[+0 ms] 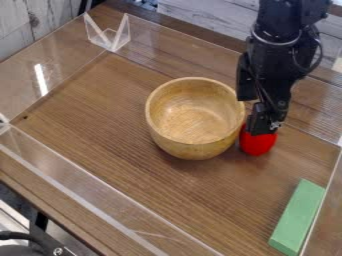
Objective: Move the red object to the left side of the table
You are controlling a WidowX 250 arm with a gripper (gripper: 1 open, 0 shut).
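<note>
Landmark: the round, pale wooden bowl sitting mid-desk.

The small red strawberry-like toy is standing on the dark brown wood-grain desk, touching or all but touching the bowl's right-hand rim, on the side away from the target left area. Its green top is not visible; the arm is covering it.

The black pincer is hanging directly over the toy, pointing straight down, also just right of the bowl's rim. Jaws are standing fully spread and are holding nothing; the toy is resting on the desk, not lifted. Whether the tips are touching it cannot be told from this view.

Key relation: the toy is lying straight below the pincer, so the coming move looks like a vertical descent and a closing, not a sideways reach. The toy looks roughly round, with no clear long axis to align to.

Risk, as judged: the bowl wall is crowding the left jaw's path.

A flat green block is lying well right of and nearer than the bowl, out of the way.
</note>
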